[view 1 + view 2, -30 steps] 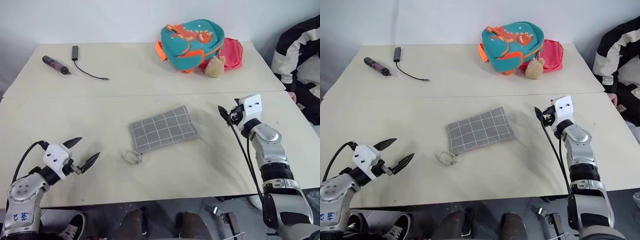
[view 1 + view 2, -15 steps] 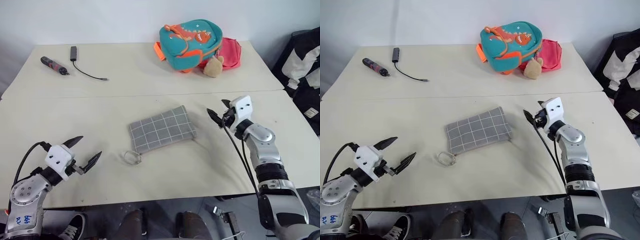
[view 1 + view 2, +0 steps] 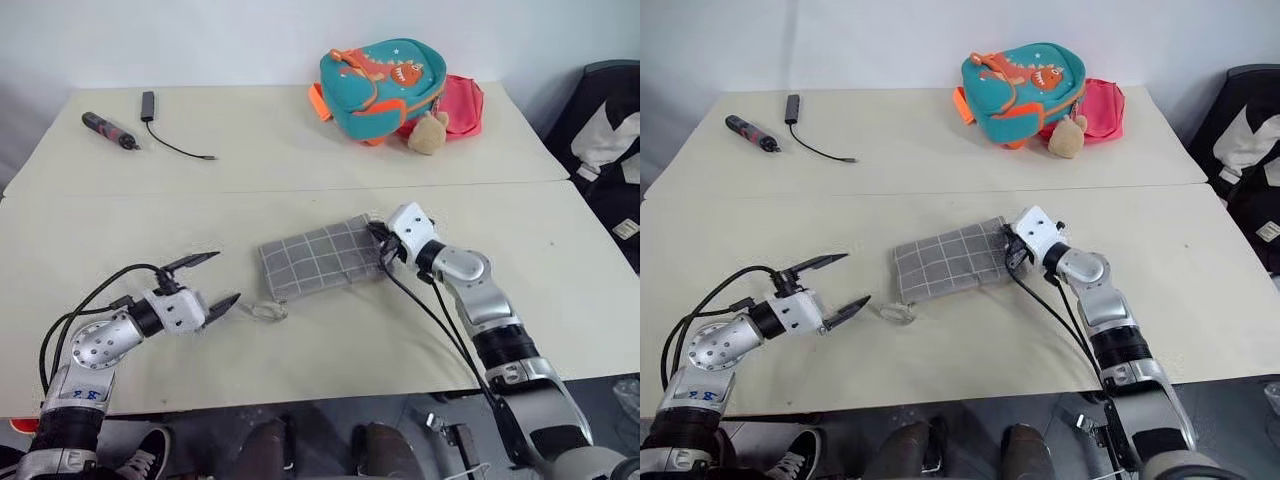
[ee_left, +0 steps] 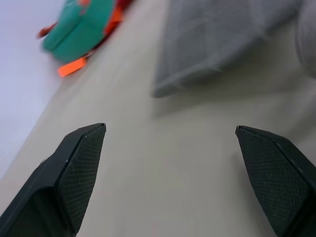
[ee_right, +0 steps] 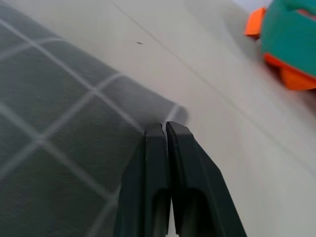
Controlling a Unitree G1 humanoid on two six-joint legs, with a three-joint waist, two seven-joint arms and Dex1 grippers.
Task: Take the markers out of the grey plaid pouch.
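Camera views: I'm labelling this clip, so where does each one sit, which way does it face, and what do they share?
Left eye and right eye views: on the head, looking forward and down over the table, both arms showing.
Left wrist view: along the open left gripper, toward the grey plaid pouch and teal backpack.
Right wrist view: along the shut right gripper, at the pouch's corner.
Shared: pouch and backpack appear in every view.

Open bench [image 3: 330, 350] surface lies between the left pincer [image 3: 210, 281] and the grey plaid pouch [image 3: 320, 258]; the clear zipper ring [image 3: 266, 311] lies in that gap. The right pincer [image 3: 381, 243], shut, occupies the pouch's far corner. The teal backpack [image 3: 381, 84] stands well behind.
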